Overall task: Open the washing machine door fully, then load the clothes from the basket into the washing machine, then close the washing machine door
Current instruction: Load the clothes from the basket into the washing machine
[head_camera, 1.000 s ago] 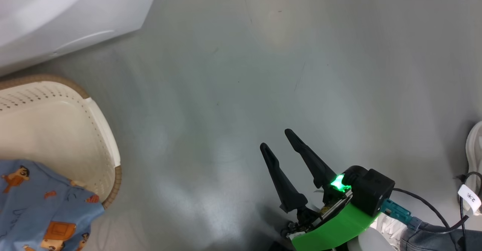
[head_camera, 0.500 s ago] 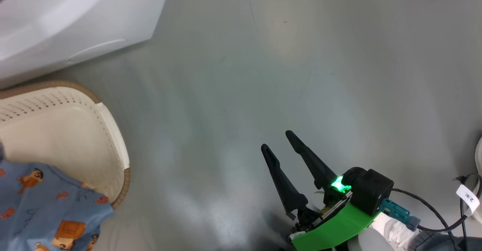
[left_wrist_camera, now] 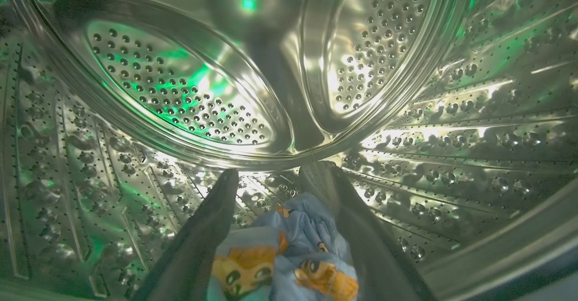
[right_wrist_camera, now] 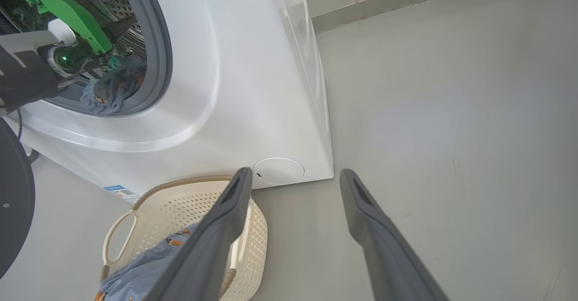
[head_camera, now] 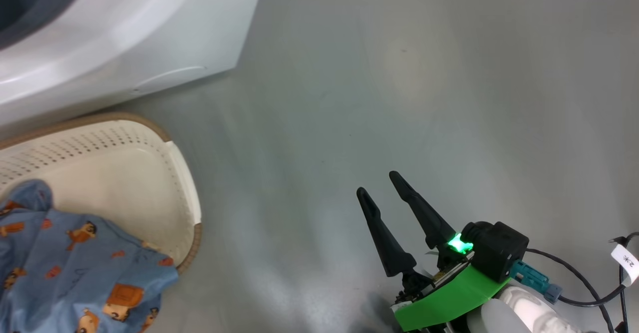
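Note:
My left gripper is deep inside the perforated steel drum of the washing machine. It is open, and a light blue garment with orange figures lies loose between its finger bases. The right wrist view shows the left arm's green wrist inside the grey ring, above blue cloth. The black door stands swung out at the left. More blue clothes lie in the cream basket in front of the machine. My right gripper hangs open and empty over the floor.
Grey floor stretches to the right of the machine and basket. A cable with a white tag trails at the lower right. The basket sits close against the machine's front, below a round service flap.
The head camera has turned, so the machine and basket sit further right and lower in its view. My left gripper has gone from shut to open. The right gripper keeps its pose.

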`<state>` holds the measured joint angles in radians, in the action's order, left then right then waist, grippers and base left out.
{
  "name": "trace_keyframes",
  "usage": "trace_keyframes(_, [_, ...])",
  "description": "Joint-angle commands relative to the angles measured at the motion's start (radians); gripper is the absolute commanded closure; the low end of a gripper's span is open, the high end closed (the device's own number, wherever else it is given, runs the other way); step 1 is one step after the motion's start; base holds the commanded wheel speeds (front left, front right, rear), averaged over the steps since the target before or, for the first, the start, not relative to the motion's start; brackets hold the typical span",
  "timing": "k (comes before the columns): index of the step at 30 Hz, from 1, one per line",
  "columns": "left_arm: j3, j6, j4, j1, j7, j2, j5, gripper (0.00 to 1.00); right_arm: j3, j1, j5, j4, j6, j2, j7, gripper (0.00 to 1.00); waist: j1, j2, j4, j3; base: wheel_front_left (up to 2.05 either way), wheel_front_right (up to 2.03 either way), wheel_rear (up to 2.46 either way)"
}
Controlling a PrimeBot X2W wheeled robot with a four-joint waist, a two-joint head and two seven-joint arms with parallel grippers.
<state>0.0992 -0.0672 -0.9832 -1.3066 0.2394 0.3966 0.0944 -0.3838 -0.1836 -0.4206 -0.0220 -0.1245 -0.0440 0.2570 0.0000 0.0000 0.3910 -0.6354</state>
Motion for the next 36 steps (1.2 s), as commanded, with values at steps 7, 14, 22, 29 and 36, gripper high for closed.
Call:
trace_keyframes(7, [0.007,0.003,0.045,0.099,0.018,-0.017,0.031,0.0,0.002,0.012,0.02,0.009,-0.006,-0.006,0.005,0.0,0.0,0.0,-0.074,0.069,0.0,0.0,0.0])
trace_keyframes(14, [0.018,0.002,0.107,0.186,0.02,-0.076,0.055,0.0,0.027,0.021,0.038,0.001,-0.006,-0.006,0.005,0.0,0.0,0.0,-0.132,0.094,0.0,0.0,0.0])
trace_keyframes(22, [-0.005,-0.004,0.271,0.366,0.021,-0.138,0.123,0.0,0.082,0.028,0.063,0.002,-0.006,-0.006,0.005,0.0,0.0,0.0,-0.194,0.115,0.0,0.0,0.0])
trace_keyframes(29, [-0.002,-0.023,0.498,0.58,0.007,-0.183,0.159,0.0,0.122,0.028,0.113,0.009,-0.006,-0.006,0.005,0.0,0.0,0.0,-0.249,0.124,0.0,0.0,0.0])
trace_keyframes(36, [-0.005,-0.071,0.736,0.813,-0.018,-0.198,0.172,0.0,0.163,0.029,0.159,0.017,-0.006,-0.006,0.005,0.0,0.0,0.0,-0.294,0.144,0.0,0.0,0.0])
